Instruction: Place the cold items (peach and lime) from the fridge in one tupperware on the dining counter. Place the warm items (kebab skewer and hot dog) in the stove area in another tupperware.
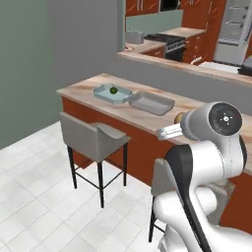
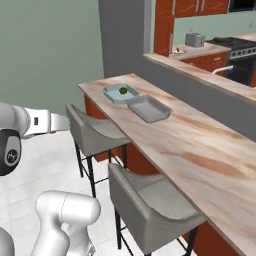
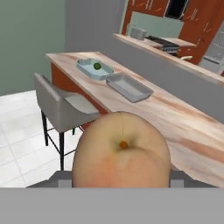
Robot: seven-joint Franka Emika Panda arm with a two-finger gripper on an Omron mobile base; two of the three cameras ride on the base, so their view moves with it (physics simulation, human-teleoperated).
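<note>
- Carrying the peach (image 3: 120, 151), the gripper (image 3: 120, 183) grasps the fruit from both sides; in the hand view the peach looms large and close, the fingertips just showing at either side of it.
- From the left base view, a sliver of the peach (image 1: 179, 118) peeks out beside the arm's wrist, held in the air at the near edge of the surface (image 1: 197, 106), well apart from both trays.
- The fruit is probably held high and short of the trays because it is being brought over for placing with the other cold item.
- The light blue tupperware (image 1: 112, 94) sits near the far end of the dining surface and holds the lime (image 1: 113, 90), a small dark green ball.
- Just beside it lies the grey tupperware (image 1: 151, 102), with nothing in it, likely kept for the warm items.
- Two grey stools (image 1: 93, 135) stand along the surface's front.
- Beyond a raised ledge, the stove area (image 1: 167, 40) and the fridge (image 1: 236, 29) show in the background.
</note>
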